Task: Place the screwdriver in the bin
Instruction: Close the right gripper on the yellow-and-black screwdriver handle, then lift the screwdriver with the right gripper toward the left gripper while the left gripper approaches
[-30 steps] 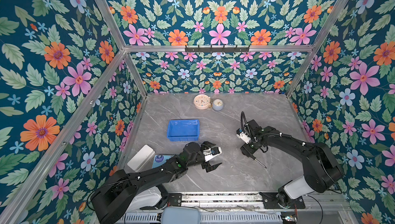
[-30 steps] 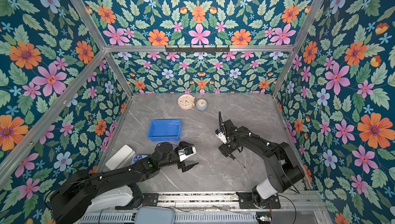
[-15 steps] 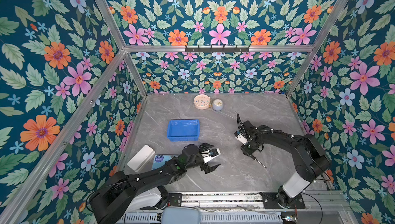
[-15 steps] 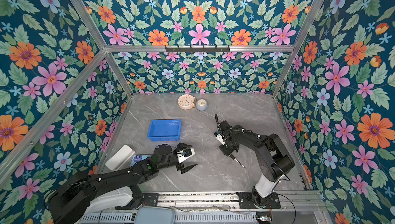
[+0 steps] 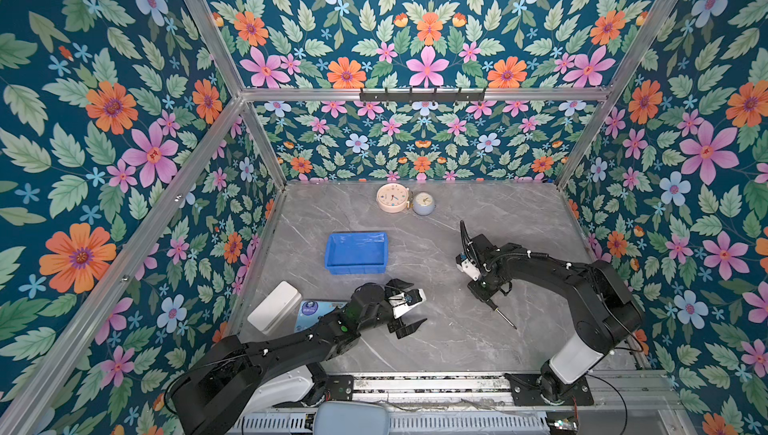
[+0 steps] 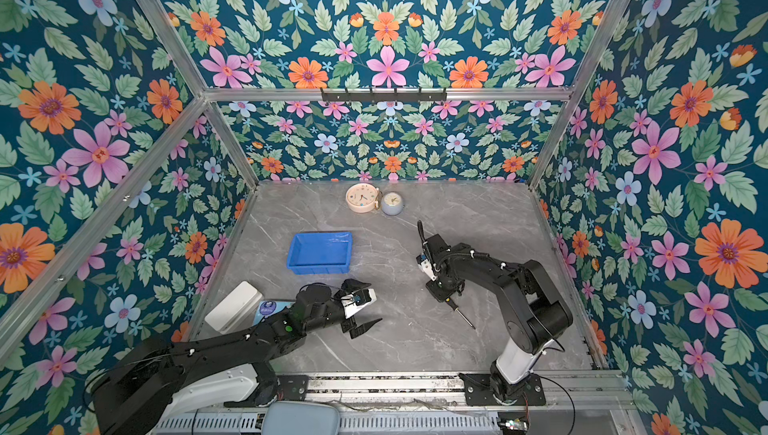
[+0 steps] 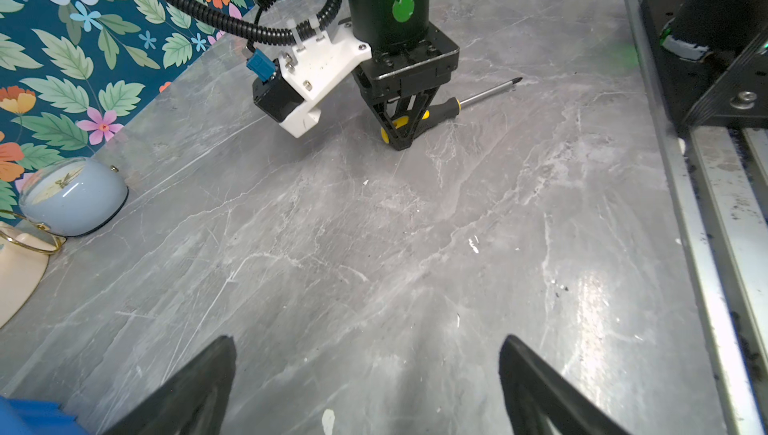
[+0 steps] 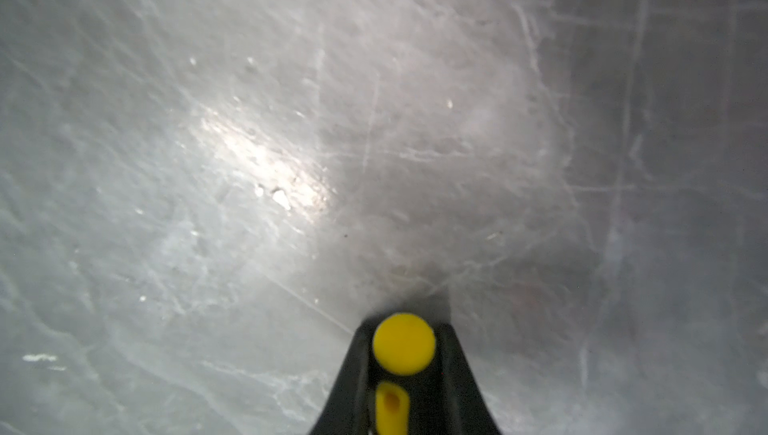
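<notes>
Grey marble table (image 5: 440,345): my right gripper (image 7: 400,138) is clamped near the butt of the screwdriver (image 7: 444,108), lying flat, well apart from the bin (image 5: 355,269). Gripped so far off-centre, it may swing or slip on lifting.

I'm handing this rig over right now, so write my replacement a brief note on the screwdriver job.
The right gripper is shut on the handle of the screwdriver, which lies flat on the table, not yet lifted.
The left gripper is open and empty, near the table's front.
The bin is empty, left of the screwdriver in both top views.
Done: the grasp.
Left: lift, carry to the bin, release inside.
</notes>
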`<state>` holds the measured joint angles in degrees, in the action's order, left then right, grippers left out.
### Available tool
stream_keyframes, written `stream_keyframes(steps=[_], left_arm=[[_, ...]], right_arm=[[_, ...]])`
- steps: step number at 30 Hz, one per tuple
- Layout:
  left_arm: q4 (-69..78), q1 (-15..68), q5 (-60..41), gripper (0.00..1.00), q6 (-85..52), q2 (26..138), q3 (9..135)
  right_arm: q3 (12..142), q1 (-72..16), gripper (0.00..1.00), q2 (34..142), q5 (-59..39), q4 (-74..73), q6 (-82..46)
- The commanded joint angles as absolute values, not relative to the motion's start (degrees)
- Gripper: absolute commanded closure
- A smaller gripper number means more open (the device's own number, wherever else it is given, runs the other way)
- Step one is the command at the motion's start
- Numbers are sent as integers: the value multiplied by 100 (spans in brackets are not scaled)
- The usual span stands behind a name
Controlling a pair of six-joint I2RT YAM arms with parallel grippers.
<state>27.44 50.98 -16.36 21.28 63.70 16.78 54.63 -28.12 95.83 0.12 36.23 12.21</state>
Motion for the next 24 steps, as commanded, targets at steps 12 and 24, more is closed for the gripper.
stream_keyframes(steps=[12, 24], left_arm=[[3505, 5098, -1365, 0, 1172, 6381, 1762], [5008, 5098, -1119, 0, -334, 6715, 1909]], right_arm=[[5491, -2811, 100, 8605, 127, 3645, 1256], [6029, -2806, 100, 7859, -391, 3374, 1488]])
